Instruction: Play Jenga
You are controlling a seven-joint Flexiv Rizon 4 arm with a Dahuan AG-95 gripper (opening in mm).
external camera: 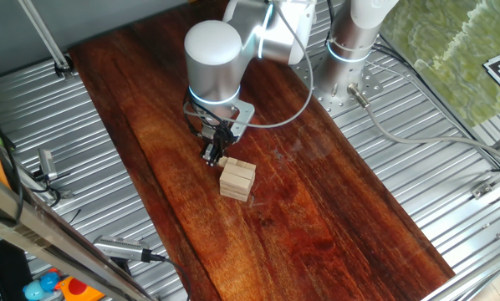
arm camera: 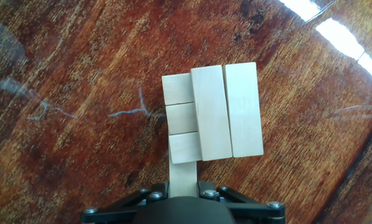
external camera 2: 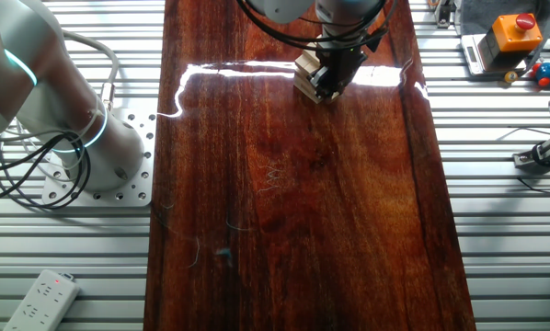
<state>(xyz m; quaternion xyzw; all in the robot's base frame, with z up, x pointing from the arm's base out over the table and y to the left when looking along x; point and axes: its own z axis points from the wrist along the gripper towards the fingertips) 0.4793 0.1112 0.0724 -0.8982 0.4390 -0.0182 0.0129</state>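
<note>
The Jenga stack (external camera: 237, 180) of pale wooden blocks stands a few layers high on the dark wooden tabletop (external camera: 317, 209). My gripper (external camera: 215, 157) hangs right beside it, at its far-left side in one fixed view. From the other fixed view the gripper (external camera 2: 328, 87) partly covers the stack (external camera 2: 304, 72). The hand view looks down on the stack (arm camera: 226, 112): two long blocks lie on top, and three block ends show at their left. My gripper (arm camera: 185, 186) is shut on a block (arm camera: 184, 165) that sticks out of the stack's near end.
Ribbed aluminium surfaces flank the wooden board. The robot base (external camera: 350, 50) is bolted at the back right. A red-button box (external camera 2: 514, 32) and small tools lie beyond one side, and a white power strip (external camera 2: 40, 299) lies near the other corner.
</note>
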